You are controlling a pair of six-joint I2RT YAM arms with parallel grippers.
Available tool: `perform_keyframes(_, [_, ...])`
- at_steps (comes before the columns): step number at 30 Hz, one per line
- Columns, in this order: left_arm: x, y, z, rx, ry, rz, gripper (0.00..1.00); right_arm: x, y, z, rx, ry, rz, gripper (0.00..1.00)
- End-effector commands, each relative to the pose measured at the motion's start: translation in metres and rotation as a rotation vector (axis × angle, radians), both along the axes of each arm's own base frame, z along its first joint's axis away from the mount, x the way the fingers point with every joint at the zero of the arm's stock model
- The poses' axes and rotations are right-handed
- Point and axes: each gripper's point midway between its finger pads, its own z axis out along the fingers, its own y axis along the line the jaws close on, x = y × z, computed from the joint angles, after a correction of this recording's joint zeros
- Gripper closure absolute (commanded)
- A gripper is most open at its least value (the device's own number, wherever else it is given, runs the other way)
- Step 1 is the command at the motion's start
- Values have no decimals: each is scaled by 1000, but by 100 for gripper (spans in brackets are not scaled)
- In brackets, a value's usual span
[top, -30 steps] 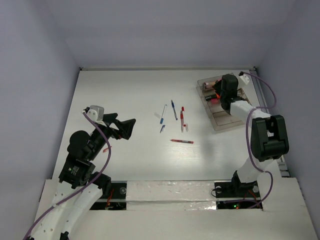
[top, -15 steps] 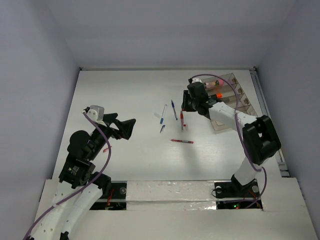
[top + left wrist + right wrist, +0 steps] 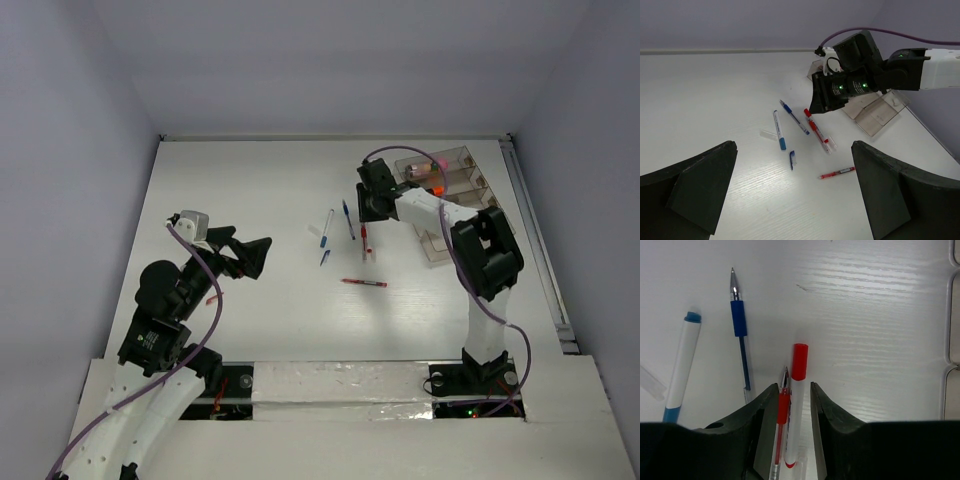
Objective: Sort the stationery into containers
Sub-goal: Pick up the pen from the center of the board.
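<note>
1. Top external, whole layout, given by no other view: white surface (image 3: 250,170); left end effector (image 3: 248,243) over the left half, well apart from most stationery; right end effector (image 3: 372,203) low over the pen cluster right of centre; clear organiser (image 3: 455,235) just beside it, toward the far right corner. Pink item (image 3: 437,162) and orange-tipped item (image 3: 436,187) inside the organiser's far end; exact compartment not discernible.
2. Left wrist, low side-on look across the surface: left end effector spread fully wide, nothing between its fingers. Right end effector seen tip-down at the far end of the paired red pens. Shown here and out of frame for the right wrist: lone red pen (image 3: 837,173) nearest this camera, small blue cap (image 3: 792,160). Also shown here: the organiser standing behind the right arm.
3. Right wrist, close detail unavailable elsewhere: fingers partly spread, straddling two pens that lie side by side on the surface, an uncapped red pen (image 3: 781,425) and a red-capped pen (image 3: 799,390). Pad contact with either pen impossible to tell. Blue pen (image 3: 740,340) just left of the pair, white pen with blue ends (image 3: 682,365) further left, clear cap (image 3: 650,382) at the frame's left edge.
</note>
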Motion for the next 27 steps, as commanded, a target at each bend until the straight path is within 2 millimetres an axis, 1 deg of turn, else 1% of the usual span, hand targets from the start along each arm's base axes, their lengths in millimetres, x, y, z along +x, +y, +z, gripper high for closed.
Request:
perform_keyframes(1, [-2,-1,27,-26,-66,-13,1,15,-3,13,-44,-43,-19,63])
perform_keyframes(8, [-2,-2,26,-26,-65,-14,1,23,-1,-5,-70,-21,-31,66])
perform_keyframes(11, [-2,-2,26,-26,-65,-14,1,25,-4,-8,-87,-22,-42,68])
perform_keyframes(16, [-2,-1,26,-26,-65,-14,1,24,-9,-19,-120,-3,-51,71])
perform_keyframes(24, [-2,-1,27,-26,-66,-13,1,21,-14,-28,-156,19,-54,76])
perform_keyframes(25, [-2,-1,27,-26,-66,-13,1,21,-14,-28,-157,19,-53,77])
perform_keyframes(26, [-2,-1,27,-26,-66,-13,1,21,-14,-30,-156,21,-57,91])
perform_keyframes(27, [-2,-1,27,-26,-66,-13,1,22,-14,-29,-156,20,-57,100])
